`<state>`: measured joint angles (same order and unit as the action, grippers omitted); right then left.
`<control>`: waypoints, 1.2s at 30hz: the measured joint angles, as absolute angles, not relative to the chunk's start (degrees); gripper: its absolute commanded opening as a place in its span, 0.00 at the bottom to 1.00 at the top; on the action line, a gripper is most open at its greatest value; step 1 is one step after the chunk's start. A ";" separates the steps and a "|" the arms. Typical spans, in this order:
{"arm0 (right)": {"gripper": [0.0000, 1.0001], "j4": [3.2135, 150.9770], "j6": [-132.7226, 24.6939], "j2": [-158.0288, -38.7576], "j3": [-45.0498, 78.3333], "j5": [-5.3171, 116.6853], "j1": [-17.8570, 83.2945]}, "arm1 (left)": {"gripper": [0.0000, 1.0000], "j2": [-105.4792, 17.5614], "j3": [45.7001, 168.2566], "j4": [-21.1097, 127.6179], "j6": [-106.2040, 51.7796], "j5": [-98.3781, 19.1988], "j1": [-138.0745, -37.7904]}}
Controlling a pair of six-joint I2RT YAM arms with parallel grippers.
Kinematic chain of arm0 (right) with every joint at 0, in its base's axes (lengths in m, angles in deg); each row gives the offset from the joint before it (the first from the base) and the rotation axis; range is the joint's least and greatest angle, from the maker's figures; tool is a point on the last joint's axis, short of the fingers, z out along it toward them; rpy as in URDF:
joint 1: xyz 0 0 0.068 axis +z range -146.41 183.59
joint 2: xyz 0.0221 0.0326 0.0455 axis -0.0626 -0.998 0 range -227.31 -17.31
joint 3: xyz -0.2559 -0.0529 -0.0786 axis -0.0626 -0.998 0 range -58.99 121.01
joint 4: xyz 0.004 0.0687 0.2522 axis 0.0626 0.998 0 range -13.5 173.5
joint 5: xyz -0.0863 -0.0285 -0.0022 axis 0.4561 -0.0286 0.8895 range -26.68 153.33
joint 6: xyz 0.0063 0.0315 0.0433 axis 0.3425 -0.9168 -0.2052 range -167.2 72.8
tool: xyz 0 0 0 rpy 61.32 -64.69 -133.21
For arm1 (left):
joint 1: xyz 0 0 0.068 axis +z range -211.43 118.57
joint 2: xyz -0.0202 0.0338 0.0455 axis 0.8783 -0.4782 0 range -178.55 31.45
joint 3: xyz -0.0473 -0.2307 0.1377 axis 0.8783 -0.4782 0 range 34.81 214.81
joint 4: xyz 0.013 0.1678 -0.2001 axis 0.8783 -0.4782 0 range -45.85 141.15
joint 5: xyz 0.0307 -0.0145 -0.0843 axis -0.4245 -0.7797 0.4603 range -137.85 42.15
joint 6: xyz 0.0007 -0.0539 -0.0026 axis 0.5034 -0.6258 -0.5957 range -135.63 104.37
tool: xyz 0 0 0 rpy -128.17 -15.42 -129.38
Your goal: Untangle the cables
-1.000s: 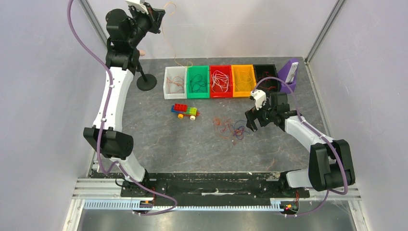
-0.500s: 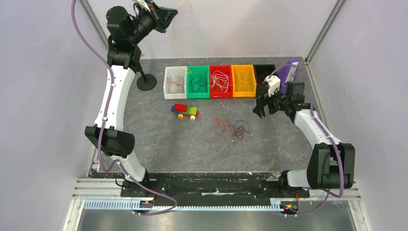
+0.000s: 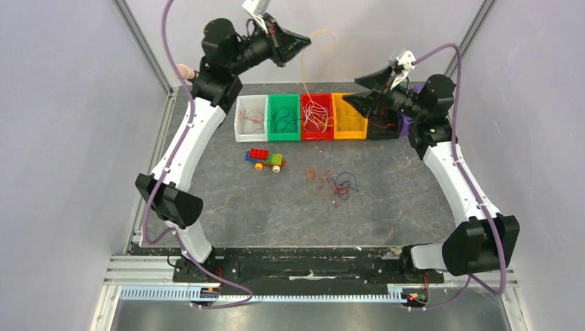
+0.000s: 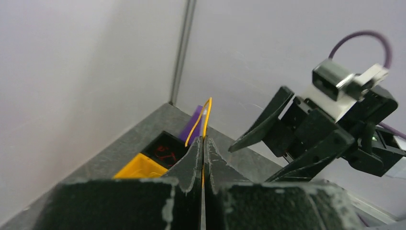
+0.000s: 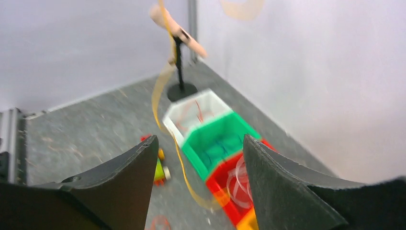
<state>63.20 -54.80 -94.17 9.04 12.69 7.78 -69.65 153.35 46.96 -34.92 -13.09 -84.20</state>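
Orange cable (image 3: pixel 302 72) pinched between closed jaws of left gripper (image 3: pixel 305 43), hanging over red bin (image 3: pixel 316 137); right gripper (image 3: pixel 352 88) gaping, empty, raised right of that bin; loose tangle (image 3: pixel 335 185) on table before it.

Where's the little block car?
Top view: the block car sits on the table just in front of the green bin, left of the loose cables.

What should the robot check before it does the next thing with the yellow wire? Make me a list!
1. Left gripper shut on yellow wire: ok.
2. Right gripper open: ok.
3. Right gripper around the wire: not ok, it is beside it.
4. Wire's bottom end clear of the red bin wires: cannot tell.
5. Wire free from the tangle: ok.
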 measured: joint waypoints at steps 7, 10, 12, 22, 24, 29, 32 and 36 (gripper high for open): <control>0.80 54.15 -61.02 -95.72 15.42 12.63 16.32 | 0.02 -70.77 151.34 47.01 -37.61 -13.13 -89.70; 0.76 54.74 -60.85 -97.49 15.42 13.28 18.53 | 0.02 -71.14 151.30 47.05 -39.84 -13.24 -89.95; 0.70 55.90 -60.11 -98.92 15.40 13.81 20.06 | 0.02 -71.16 151.32 47.05 -40.78 -13.35 -89.88; 0.22 59.55 -56.96 -101.54 13.12 15.75 22.99 | 0.02 -71.16 151.32 47.42 -42.59 -14.77 -89.68; 0.35 59.62 -56.85 -101.67 13.10 15.75 22.99 | 0.02 -71.16 151.32 47.47 -42.88 -14.92 -89.68; 0.30 60.42 -56.04 -102.15 13.28 16.78 23.47 | 0.02 -71.16 151.32 47.51 -43.82 -14.99 -89.68; 0.00 61.01 -55.43 -103.05 13.30 17.24 23.71 | 0.02 -71.16 151.32 47.80 -44.30 -14.99 -89.68; 0.00 62.11 -54.80 -103.61 13.32 17.87 23.73 | 0.02 -71.16 151.32 47.77 -44.32 -15.95 -89.51</control>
<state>62.11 -54.80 -103.61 13.32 17.87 23.73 -71.16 151.32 47.77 -44.32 -15.95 -89.51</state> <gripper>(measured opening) 0.011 0.029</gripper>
